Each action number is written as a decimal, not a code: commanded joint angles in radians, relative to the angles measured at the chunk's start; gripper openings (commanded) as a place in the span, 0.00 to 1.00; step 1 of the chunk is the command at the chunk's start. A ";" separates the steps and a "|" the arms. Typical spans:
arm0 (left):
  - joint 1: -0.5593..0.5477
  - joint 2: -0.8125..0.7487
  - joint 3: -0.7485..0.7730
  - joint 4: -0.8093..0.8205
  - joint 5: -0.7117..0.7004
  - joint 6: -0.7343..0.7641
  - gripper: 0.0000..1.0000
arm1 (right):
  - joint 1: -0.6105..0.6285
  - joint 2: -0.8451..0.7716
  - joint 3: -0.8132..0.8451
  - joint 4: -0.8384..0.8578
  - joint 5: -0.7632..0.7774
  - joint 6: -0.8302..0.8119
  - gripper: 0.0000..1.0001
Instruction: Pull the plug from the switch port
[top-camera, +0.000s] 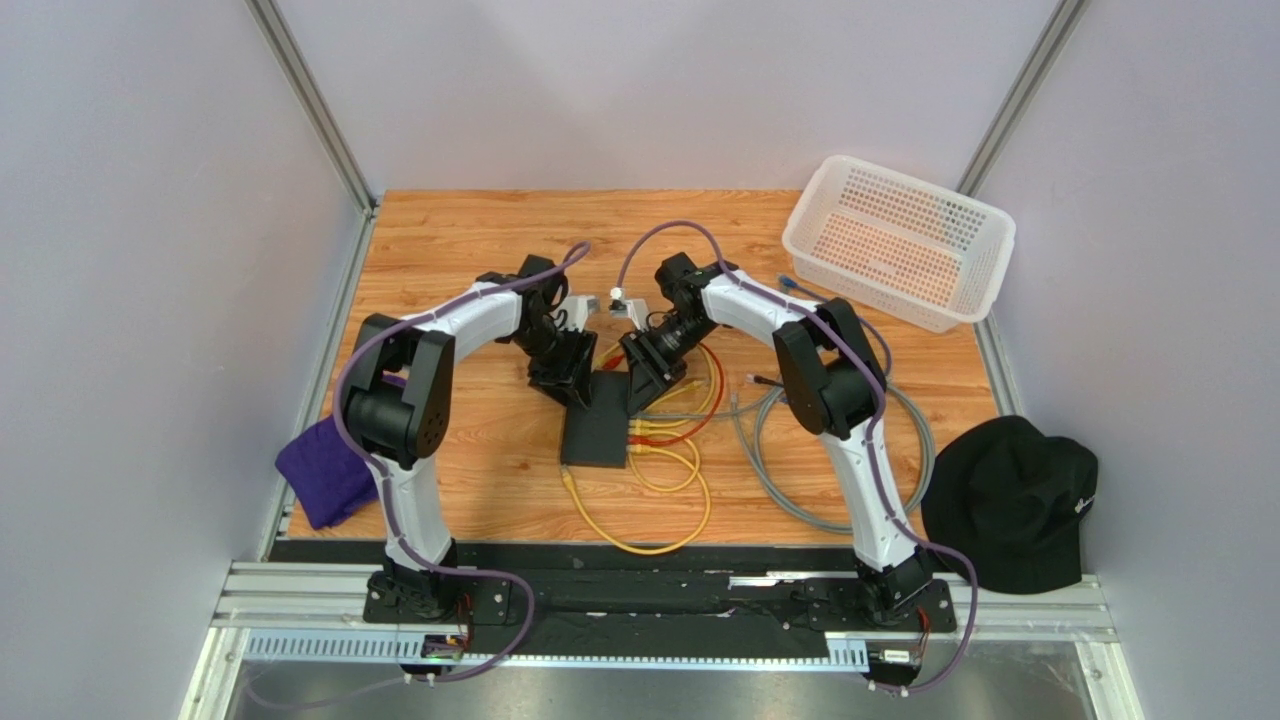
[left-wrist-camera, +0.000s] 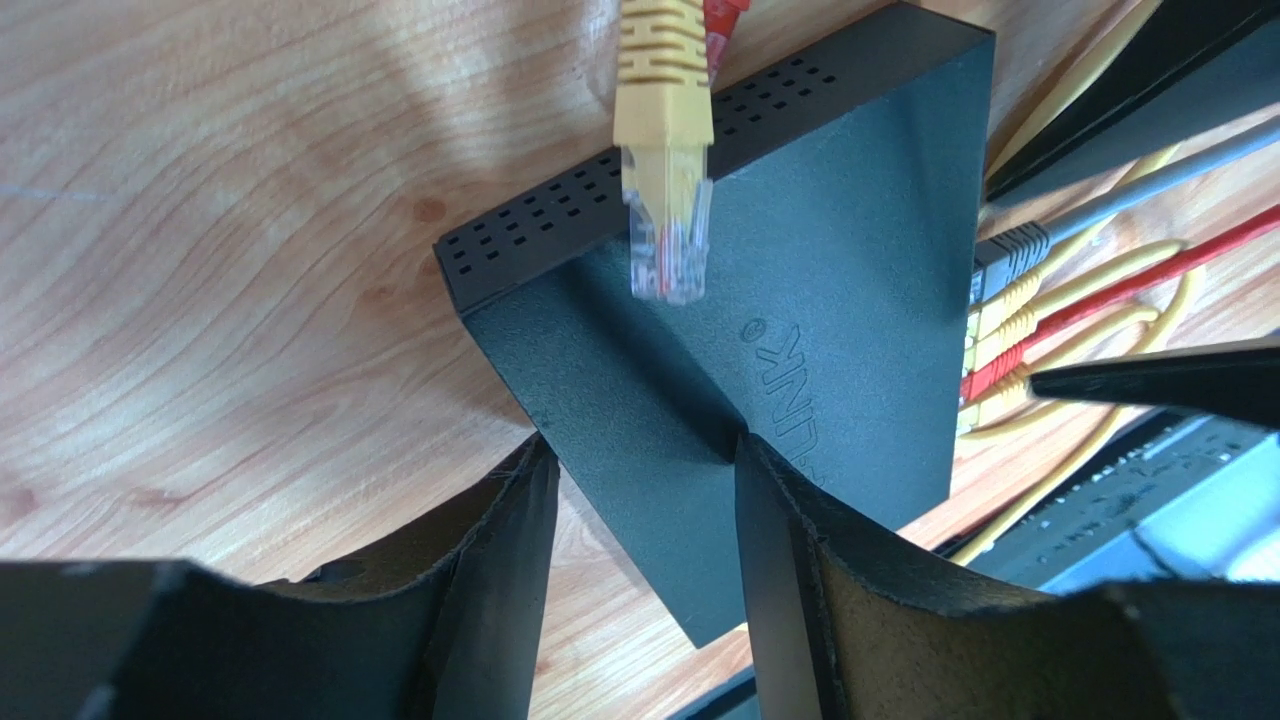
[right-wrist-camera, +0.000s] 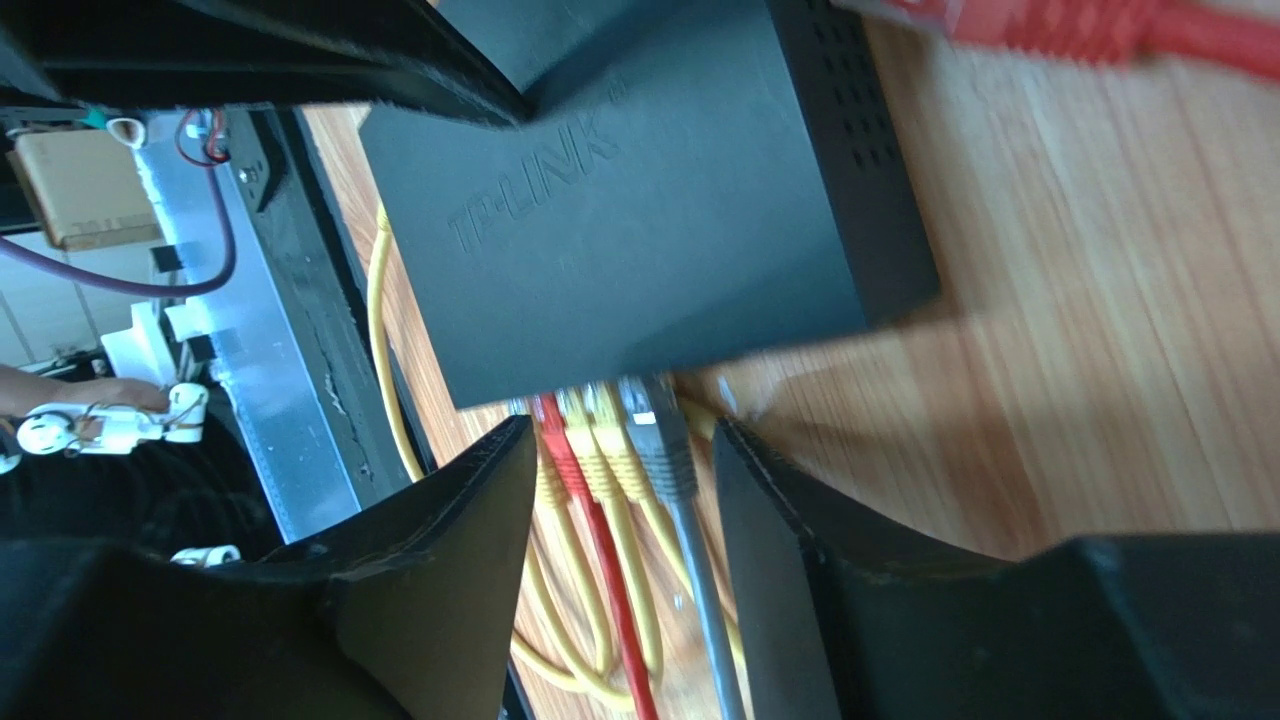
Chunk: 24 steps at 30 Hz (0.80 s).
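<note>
Wood table (top-camera: 451, 240) | left hand (left-wrist-camera: 639, 450) open over switch (left-wrist-camera: 842, 225) | right hand (right-wrist-camera: 619, 435) astride plugs (right-wrist-camera: 579, 473), grip unclear

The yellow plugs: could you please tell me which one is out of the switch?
The yellow plug showing its bare clear tip, seen over the vented side of the switch; some other yellow plugs sit in its sockets.

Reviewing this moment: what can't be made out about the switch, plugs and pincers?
Top view: ports on the switch, too small and partly under the right pincer.
Left wrist: whether the left pincer clamps the switch; cable of the loose yellow plug, cut by the top edge.
Right wrist: red cable, blurred, cut by the top edge.
</note>
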 joint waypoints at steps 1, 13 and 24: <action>-0.001 0.055 0.035 0.020 0.012 0.015 0.52 | 0.013 0.044 0.048 0.005 -0.047 -0.013 0.52; 0.004 0.074 0.036 0.018 0.019 0.012 0.51 | 0.016 0.090 0.055 -0.021 -0.064 -0.051 0.42; 0.008 0.083 0.044 0.018 0.029 0.011 0.50 | 0.013 0.119 0.075 -0.044 -0.097 -0.076 0.35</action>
